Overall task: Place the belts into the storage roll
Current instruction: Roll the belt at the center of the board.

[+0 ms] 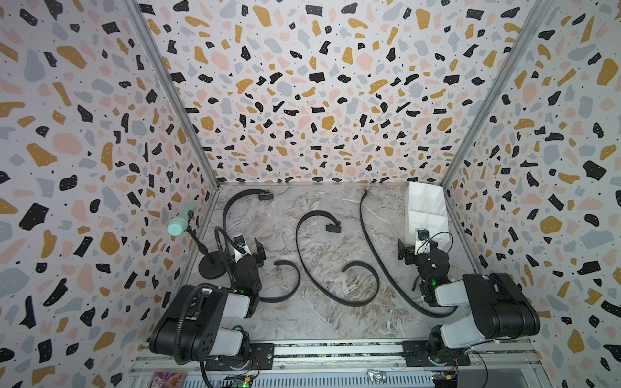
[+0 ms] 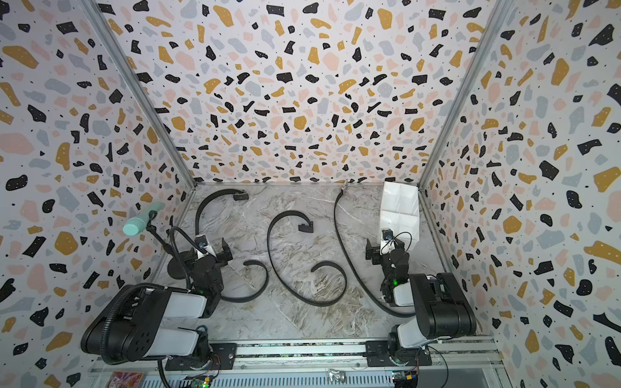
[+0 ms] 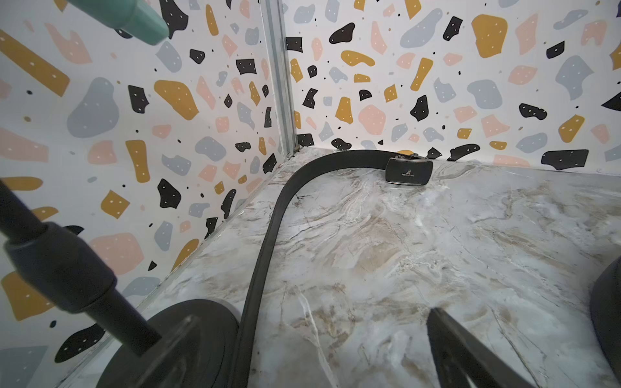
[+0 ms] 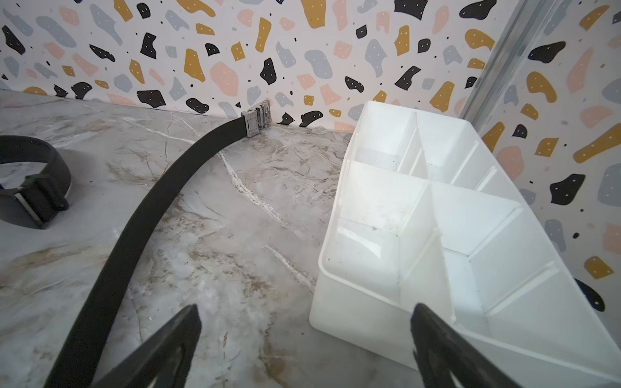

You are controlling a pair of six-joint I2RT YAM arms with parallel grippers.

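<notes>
Three black belts lie loose on the marble table. The left belt has its black buckle by the back wall and runs under my left arm. The middle belt curls in an S, its buckle at the far end. The thin belt ends in a silver buckle at the back wall. The storage roll, a white divided box, stands in the back right corner. My left gripper is open over the left belt. My right gripper is open in front of the box's near corner.
A mint-green cylinder on a black round-based stand stands by the left wall, right beside my left gripper. Patterned walls close in the table on three sides. Both arm bases sit on a rail along the front edge.
</notes>
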